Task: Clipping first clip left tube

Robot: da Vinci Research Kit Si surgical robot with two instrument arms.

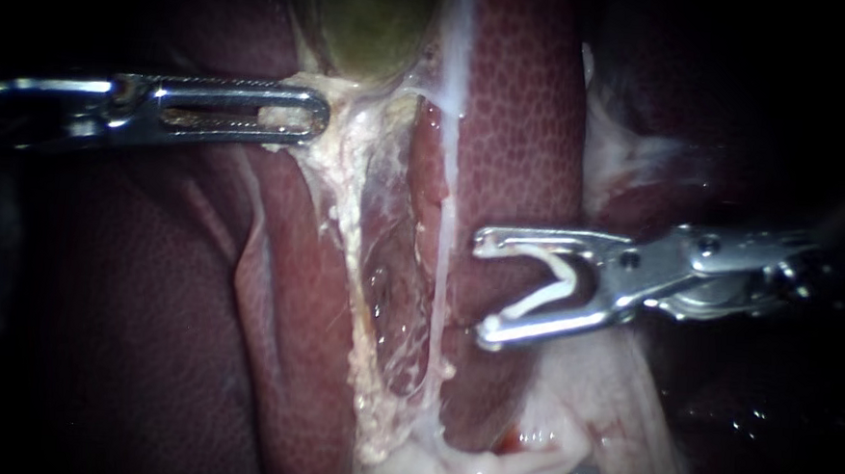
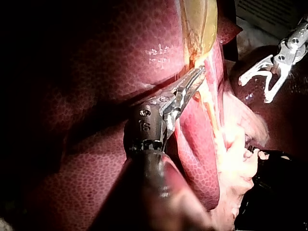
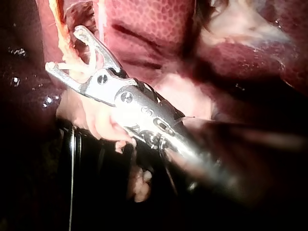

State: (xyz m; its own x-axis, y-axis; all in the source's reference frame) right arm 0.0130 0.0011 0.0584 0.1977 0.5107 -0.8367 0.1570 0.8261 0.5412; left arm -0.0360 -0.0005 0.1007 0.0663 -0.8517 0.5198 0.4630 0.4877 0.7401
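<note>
Nearest the camera, pale fatty tissue [image 1: 488, 467] bunches where two strands end. Just beyond it, my right instrument [image 1: 482, 288] lies level, its shaft entering from the right. Its jaws stand wide apart and cradle an open white clip [image 1: 555, 283], with the tips facing left. They sit just beside the thin right strand [image 1: 441, 257] and short of the left tube [image 1: 345, 233], the ragged cream strand running near to far mid-scene. That tube looks soft, wet and easily torn. I judge the clip should straddle its barer middle stretch squarely, clear of the liver [image 1: 526, 107]. Farther off, my left instrument [image 1: 318, 118] reaches in level from the left. Its jaws are closed on cream tissue [image 1: 338, 102] at the foot of the greenish gallbladder [image 1: 376, 22], which seems to draw the tube taut.
</note>
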